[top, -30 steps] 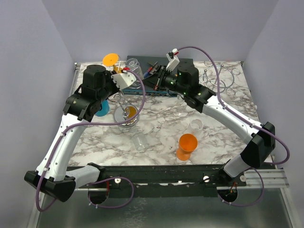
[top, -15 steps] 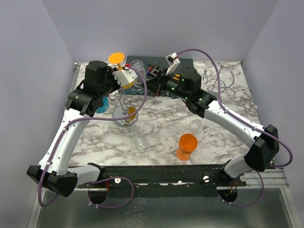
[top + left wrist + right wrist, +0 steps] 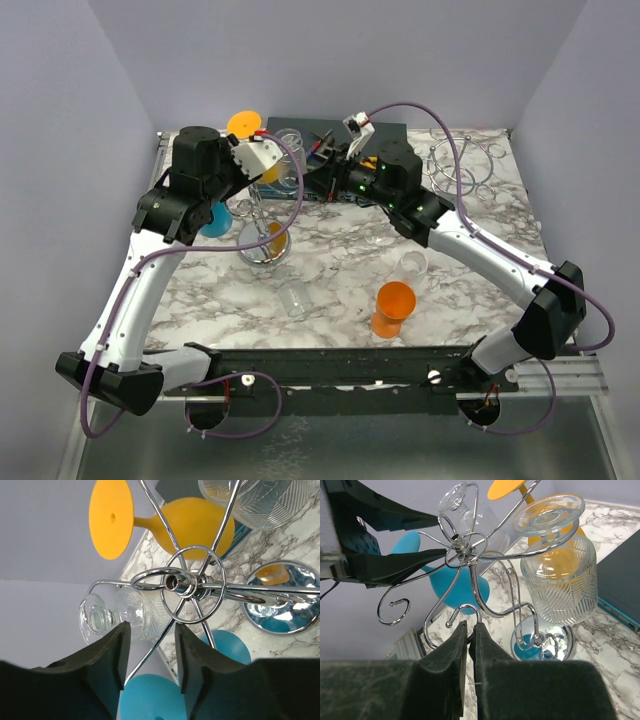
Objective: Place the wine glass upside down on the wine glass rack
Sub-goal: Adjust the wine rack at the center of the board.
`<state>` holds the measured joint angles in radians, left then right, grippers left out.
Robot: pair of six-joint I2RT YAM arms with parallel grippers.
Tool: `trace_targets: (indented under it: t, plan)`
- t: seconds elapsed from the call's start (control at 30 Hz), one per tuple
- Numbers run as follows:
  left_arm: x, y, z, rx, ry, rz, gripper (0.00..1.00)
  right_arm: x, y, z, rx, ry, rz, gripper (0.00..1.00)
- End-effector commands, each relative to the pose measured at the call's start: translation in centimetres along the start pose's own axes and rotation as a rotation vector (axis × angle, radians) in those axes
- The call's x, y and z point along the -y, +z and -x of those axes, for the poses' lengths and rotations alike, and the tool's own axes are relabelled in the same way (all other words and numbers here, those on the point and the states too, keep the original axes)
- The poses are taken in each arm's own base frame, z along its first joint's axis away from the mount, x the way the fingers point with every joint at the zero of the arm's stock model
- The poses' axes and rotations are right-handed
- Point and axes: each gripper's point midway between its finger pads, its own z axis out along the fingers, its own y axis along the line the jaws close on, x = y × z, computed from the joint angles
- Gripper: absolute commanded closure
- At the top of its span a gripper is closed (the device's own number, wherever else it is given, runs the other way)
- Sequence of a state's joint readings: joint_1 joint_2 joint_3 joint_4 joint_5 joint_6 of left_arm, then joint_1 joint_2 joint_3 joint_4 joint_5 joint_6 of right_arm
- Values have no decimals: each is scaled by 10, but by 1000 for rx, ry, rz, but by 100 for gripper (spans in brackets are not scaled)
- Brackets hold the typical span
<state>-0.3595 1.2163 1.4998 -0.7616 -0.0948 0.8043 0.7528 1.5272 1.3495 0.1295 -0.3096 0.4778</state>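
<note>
The chrome wine glass rack (image 3: 262,248) stands at the back left of the table, its hub (image 3: 187,582) right in front of my left gripper (image 3: 150,627). That gripper is open; one thin rack arm runs through the gap, touching neither finger. A clear wine glass (image 3: 117,615) hangs upside down from the rack just beyond the left finger, free of it. My right gripper (image 3: 469,625) is shut, its tips pinching a curled hook of the rack (image 3: 465,611). An orange glass (image 3: 195,525), a blue glass (image 3: 150,700) and a second clear glass (image 3: 560,575) also hang there.
On the marble top stand an orange glass (image 3: 392,308) and a clear glass (image 3: 413,263); another clear glass (image 3: 293,298) lies on its side. A second chrome rack (image 3: 465,165) sits back right, and a dark flat box (image 3: 325,135) lies behind the arms.
My left gripper has opened and drawn back a little to the left, leaving the clear wine glass hanging on the rack. The right gripper has stayed at the rack.
</note>
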Motion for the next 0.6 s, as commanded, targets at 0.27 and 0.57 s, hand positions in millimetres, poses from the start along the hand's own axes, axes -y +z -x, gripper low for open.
trace_targets:
  t: [0.27, 0.57]
  plan:
    - [50, -37, 65, 351, -154, -255, 39, 5, -3, -81, -278, 64, -32, 69]
    - [41, -45, 76, 381, -179, -243, 36, 10, -5, -42, -217, -26, -118, 45]
